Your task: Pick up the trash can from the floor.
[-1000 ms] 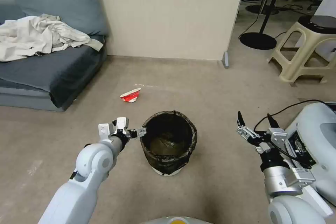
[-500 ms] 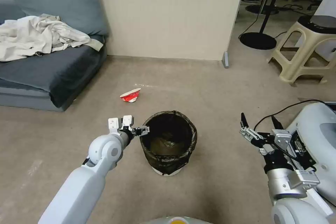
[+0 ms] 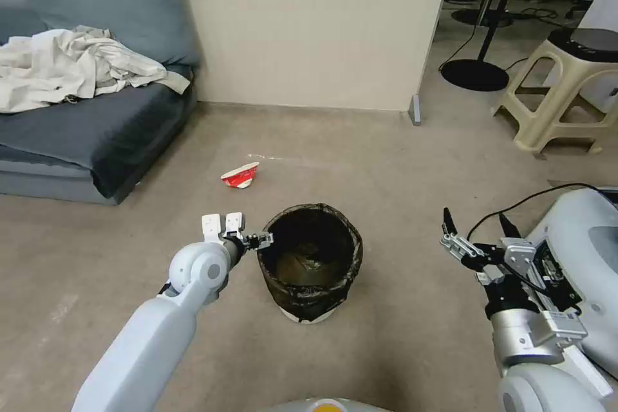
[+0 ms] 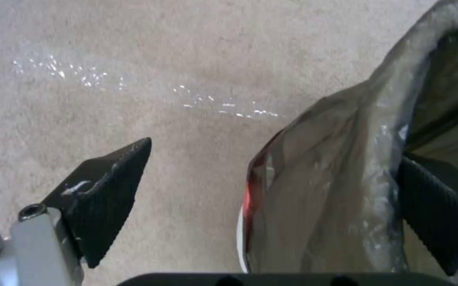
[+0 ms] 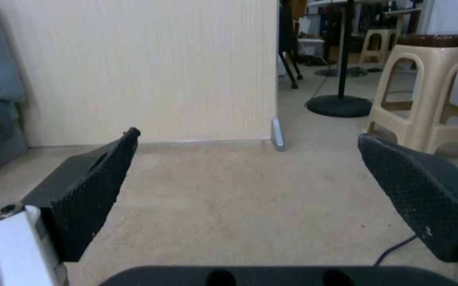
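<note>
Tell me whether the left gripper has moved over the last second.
Yes. The left gripper has shifted toward the trash can, one finger now inside its rim, the other outside; the can stayed put.

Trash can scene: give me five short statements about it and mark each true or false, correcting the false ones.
1. The left gripper straddles the rim of the trash can, one finger inside the bag and one outside. True.
2. The can lies tipped over on the floor. False: it stands upright.
3. The right gripper is shut on a cup. False: it is open and holds nothing, off to the can's right.
4. A crushed red-and-white cup lies on the floor beyond the can. True.
5. The cup is inside the can. False: it lies outside, apart from it.
</note>
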You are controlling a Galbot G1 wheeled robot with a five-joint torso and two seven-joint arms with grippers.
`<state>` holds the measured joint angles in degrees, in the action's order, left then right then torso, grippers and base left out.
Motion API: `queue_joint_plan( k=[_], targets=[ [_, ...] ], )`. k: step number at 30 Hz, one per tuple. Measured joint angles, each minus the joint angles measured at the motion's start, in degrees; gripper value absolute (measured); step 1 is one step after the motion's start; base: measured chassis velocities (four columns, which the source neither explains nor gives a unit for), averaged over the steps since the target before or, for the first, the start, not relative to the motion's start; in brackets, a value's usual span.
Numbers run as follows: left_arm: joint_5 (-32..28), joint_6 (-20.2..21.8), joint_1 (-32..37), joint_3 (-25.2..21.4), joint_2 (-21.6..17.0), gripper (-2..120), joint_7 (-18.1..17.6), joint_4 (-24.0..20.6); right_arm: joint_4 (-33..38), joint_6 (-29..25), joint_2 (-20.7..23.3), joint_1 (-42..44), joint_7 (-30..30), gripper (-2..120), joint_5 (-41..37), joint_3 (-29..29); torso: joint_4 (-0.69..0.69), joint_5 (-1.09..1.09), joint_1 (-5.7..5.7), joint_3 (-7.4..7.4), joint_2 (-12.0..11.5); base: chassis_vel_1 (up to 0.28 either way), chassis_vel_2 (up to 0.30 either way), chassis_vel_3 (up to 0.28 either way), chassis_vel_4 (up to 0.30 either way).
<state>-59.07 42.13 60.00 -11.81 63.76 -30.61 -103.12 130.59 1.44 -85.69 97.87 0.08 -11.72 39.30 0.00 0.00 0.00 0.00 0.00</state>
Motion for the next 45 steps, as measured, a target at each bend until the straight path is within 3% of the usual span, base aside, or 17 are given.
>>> queue_joint_plan(
  k=[5,9,21,26,30,45],
  targets=[
    [-0.41,-0.02,0.23,0.36,0.0,100,-0.77,-0.33,-0.18,0.02,-0.05,-0.09,0.08,100,0.01,-0.04,0.0,0.0,0.0,0.0,0.0,0.0,0.0,0.0,0.0],
    [-1.2,-0.03,0.43,0.55,0.02,88,-1.42,-0.55,-0.32,0.03,-0.05,-0.11,0.18,100,0.01,-0.04,0.0,0.0,0.0,0.0,0.0,0.0,0.0,0.0,0.0],
    [-3.8,-0.04,0.53,0.37,0.17,42,-3.08,-1.08,-0.66,-0.04,0.09,-0.27,0.36,100,-0.02,-0.05,0.0,0.0,0.0,0.0,0.0,0.0,0.0,0.0,0.0],
    [-4.21,-0.04,0.53,0.26,0.26,28,-3.32,-1.19,-0.8,-0.08,0.1,-0.33,0.38,100,-0.02,-0.07,0.0,0.0,0.0,0.0,0.0,0.0,0.0,0.0,0.0],
    [-4.86,-0.05,0.5,0.02,0.49,9,-3.48,-1.46,-0.95,-0.17,0.13,-0.36,0.49,100,-0.05,-0.07,0.0,0.0,0.0,0.0,0.0,0.0,0.0,0.0,0.0],
    [-7.91,-0.06,-0.07,-1.52,0.76,5,-5.17,-3.61,-1.08,-0.23,0.34,-0.43,0.84,100,-0.24,0.12,0.0,0.0,0.0,0.0,0.0,0.0,0.0,0.0,0.0]
  ],
)
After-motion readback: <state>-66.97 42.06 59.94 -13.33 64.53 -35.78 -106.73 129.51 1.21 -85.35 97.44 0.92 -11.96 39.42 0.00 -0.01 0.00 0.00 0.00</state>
